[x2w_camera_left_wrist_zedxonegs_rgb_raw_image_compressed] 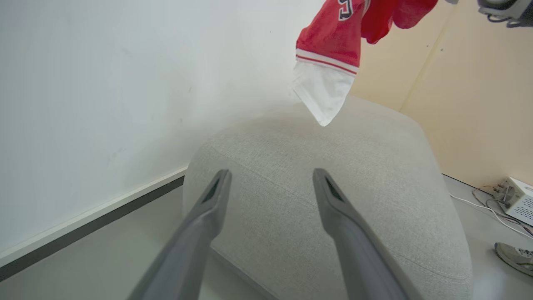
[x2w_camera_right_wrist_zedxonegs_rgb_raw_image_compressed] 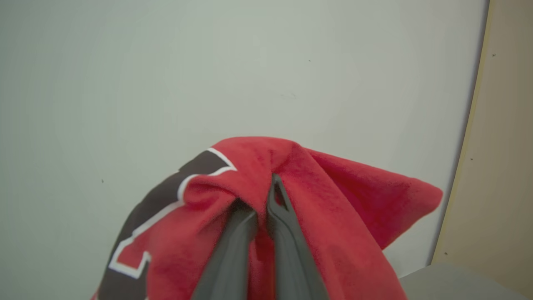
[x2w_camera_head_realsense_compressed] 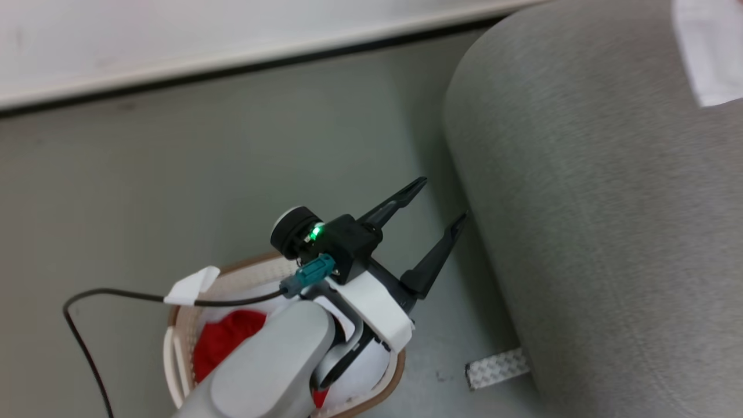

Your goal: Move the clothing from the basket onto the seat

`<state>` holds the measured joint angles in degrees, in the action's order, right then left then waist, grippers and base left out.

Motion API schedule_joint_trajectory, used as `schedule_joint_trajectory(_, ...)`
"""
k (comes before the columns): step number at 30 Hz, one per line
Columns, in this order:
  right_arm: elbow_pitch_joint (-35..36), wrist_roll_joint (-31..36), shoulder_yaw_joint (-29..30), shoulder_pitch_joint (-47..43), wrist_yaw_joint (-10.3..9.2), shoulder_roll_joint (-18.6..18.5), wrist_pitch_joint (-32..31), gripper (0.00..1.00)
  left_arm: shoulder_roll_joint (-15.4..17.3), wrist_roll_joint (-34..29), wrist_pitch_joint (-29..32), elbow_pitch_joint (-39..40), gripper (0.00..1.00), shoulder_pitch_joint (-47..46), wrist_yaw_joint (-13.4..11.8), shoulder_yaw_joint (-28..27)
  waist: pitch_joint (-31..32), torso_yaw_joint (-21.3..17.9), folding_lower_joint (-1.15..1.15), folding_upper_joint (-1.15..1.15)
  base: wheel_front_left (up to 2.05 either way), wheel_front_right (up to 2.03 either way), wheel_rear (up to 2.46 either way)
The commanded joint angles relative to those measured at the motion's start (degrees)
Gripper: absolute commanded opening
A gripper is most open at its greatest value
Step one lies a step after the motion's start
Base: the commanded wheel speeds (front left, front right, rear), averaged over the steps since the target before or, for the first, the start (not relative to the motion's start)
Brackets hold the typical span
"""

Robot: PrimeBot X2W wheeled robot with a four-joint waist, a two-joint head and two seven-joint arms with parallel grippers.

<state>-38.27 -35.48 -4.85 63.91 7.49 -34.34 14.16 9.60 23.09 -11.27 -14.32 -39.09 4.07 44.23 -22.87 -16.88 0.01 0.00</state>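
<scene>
One red jersey (x2w_camera_right_wrist_zedxonegs_rgb_raw_image_compressed: 333, 208), marked with a black, white-edged number, hangs in the air. It is bunched up and pinched between the clenched fingers of the right pincer (x2w_camera_right_wrist_zedxonegs_rgb_raw_image_compressed: 260, 196). From the left wrist it is seen dangling above the far part of the grey seat (x2w_camera_left_wrist_zedxonegs_rgb_raw_image_compressed: 333, 200), clear of the cushion. A white band and a white flap of cloth (x2w_camera_left_wrist_zedxonegs_rgb_raw_image_compressed: 322, 91) hang lowest. Whether that flap belongs to the jersey or is a separate piece caught up with it cannot be told.

A second red garment (x2w_camera_head_realsense_compressed: 223, 342) lies in the basket (x2w_camera_head_realsense_compressed: 398, 371), with some white fabric beside it. The basket stands on the floor (x2w_camera_head_realsense_compressed: 232, 174) just left of the seat. The left pincer (x2w_camera_head_realsense_compressed: 442, 198) hovers over the basket's far right rim. It is released and holds nothing, its fingers spread wide and pointing toward the seat's left flank.

The step in hand looks like the carry of the first garment, which is lifted out and brought over the seat but not yet set down. The next move probably calls for lowering the right arm until the limp cloth pools on the flat top, well in from the rounded edge. Only then should the fingers part, so that the fabric does not slide off to the floor. After that, the left pincer would need to tip down into the basket and close on the red cloth, not the white.
</scene>
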Motion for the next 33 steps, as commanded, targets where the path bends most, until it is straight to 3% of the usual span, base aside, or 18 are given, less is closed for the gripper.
schedule_joint_trajectory(1, -1.5, 0.5, 0.0, 0.7, 0.02, -0.4, -0.1, 0.0, 0.2, -0.3, -0.1, 0.2, 1.0, -0.8, 0.1, -0.1, -5.5, 4.2, -0.01, 0.0, 0.0, 0.0, 0.0)
schedule_joint_trajectory(4, -6.9, 1.9, -1.1, 2.4, 0.02, -0.8, -0.6, 0.0, 0.0, -0.8, -0.1, 0.4, 1.0, -2.0, 0.1, 0.1, -7.8, 5.2, -0.01, 0.0, 0.0, 0.0, 0.0)
schedule_joint_trajectory(12, -22.0, 3.3, -6.9, 0.3, 0.02, 2.9, -4.4, 0.0, 0.4, -1.0, -0.6, -0.7, 1.0, -3.1, -0.2, 0.0, -10.2, 6.2, -0.01, 0.0, 0.0, 0.0, 0.0)
schedule_joint_trajectory(20, -26.1, 1.0, -13.9, -2.7, 0.01, 4.2, -9.3, 0.0, 0.5, -0.1, -1.4, -2.0, 1.0, -2.2, -0.5, -0.2, -7.6, 6.5, -0.01, 0.0, 0.0, 0.0, 0.0)
schedule_joint_trajectory(21, -26.1, 0.6, -14.4, -2.8, 0.01, 3.9, -8.9, 0.38, 0.7, 0.0, -1.6, -2.1, 1.0, -2.0, -0.7, -0.3, -7.0, 6.4, -0.01, 0.0, 0.0, 0.0, 0.0)
schedule_joint_trajectory(23, -26.1, 0.0, -15.6, -3.4, 0.01, 4.0, -8.7, 1.0, 0.9, 0.4, -1.8, -2.6, 1.0, -1.4, -0.9, -0.5, -5.4, 6.1, -0.01, 0.0, 0.0, 0.0, 0.0)
schedule_joint_trajectory(33, -22.2, -2.2, -23.8, -6.2, -0.03, 3.0, -6.9, 1.0, 3.5, 2.9, -3.1, -4.9, 1.0, 3.8, -2.0, -3.0, 7.9, 3.6, -0.01, 0.0, 0.0, 0.0, 0.0)
